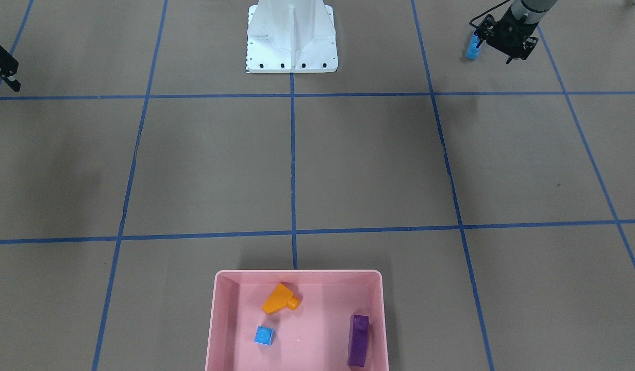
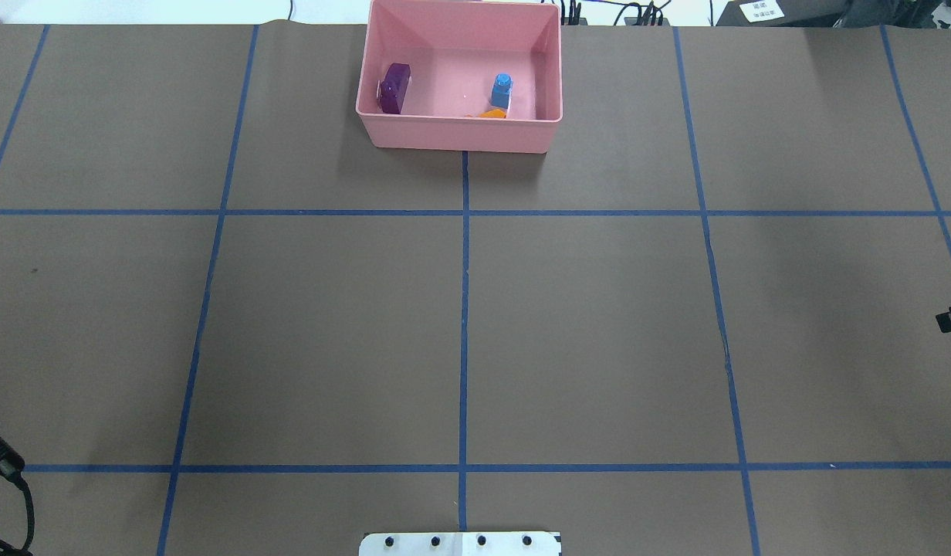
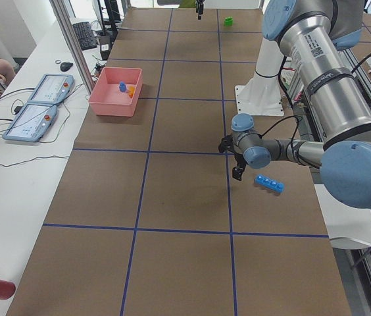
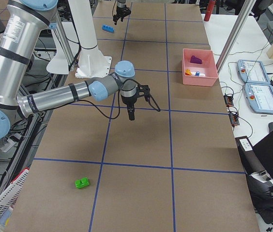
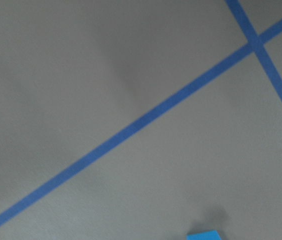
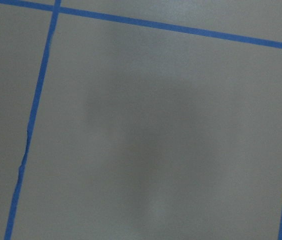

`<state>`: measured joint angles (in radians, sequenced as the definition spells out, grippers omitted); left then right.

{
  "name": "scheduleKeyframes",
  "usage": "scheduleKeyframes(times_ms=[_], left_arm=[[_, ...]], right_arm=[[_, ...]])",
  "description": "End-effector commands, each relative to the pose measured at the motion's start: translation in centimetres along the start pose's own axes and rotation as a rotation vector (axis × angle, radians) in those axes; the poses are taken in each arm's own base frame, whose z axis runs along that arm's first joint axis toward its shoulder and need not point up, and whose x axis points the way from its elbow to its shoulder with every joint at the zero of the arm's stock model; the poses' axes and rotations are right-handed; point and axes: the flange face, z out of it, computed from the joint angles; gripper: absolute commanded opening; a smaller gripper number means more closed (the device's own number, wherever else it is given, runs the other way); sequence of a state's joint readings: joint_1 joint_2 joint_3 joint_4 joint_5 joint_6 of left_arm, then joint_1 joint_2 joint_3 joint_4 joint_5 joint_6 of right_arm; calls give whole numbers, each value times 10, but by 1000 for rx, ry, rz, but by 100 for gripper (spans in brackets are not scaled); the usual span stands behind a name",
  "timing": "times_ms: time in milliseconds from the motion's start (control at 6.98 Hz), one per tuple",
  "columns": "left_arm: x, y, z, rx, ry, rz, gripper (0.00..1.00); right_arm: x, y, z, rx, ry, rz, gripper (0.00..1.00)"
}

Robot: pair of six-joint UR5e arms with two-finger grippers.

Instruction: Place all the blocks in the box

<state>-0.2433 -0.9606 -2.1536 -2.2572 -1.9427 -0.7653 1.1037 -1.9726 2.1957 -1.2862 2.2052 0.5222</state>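
The left jaws hang low over the surface (image 1: 369, 165). They look spread wide, and nothing is in them. The long blue strip (image 3: 269, 183) lies flat just beside them, not touching.

The right jaws hang in the air over a bare patch. They are spread wide. The green brick (image 4: 82, 183) lies well apart from them, out by the end of the surface.

Far across from both jaws sits the box (image 1: 297, 271). The orange brick (image 1: 279, 299), the small blue cube (image 1: 264, 335) and the purple brick (image 1: 358, 341) lie inside it. So three bricks are in and two are out.

The strip is thin and long, so it is tricky. If the left jaws come down a bit off, they may bump it and push it away. If they pinch only one end, it may swing and slip out on the long trip to the box. If they let go too soon, it may hit the wall and land outside. The green brick is so far off that it may be missed.
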Motion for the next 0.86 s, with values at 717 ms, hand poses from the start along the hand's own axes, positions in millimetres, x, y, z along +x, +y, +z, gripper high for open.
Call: scheduleKeyframes(times_ms=[717], left_arm=[[42, 23, 67, -107, -27, -59, 72]], right_arm=[[20, 10, 13, -4, -31, 15, 99]])
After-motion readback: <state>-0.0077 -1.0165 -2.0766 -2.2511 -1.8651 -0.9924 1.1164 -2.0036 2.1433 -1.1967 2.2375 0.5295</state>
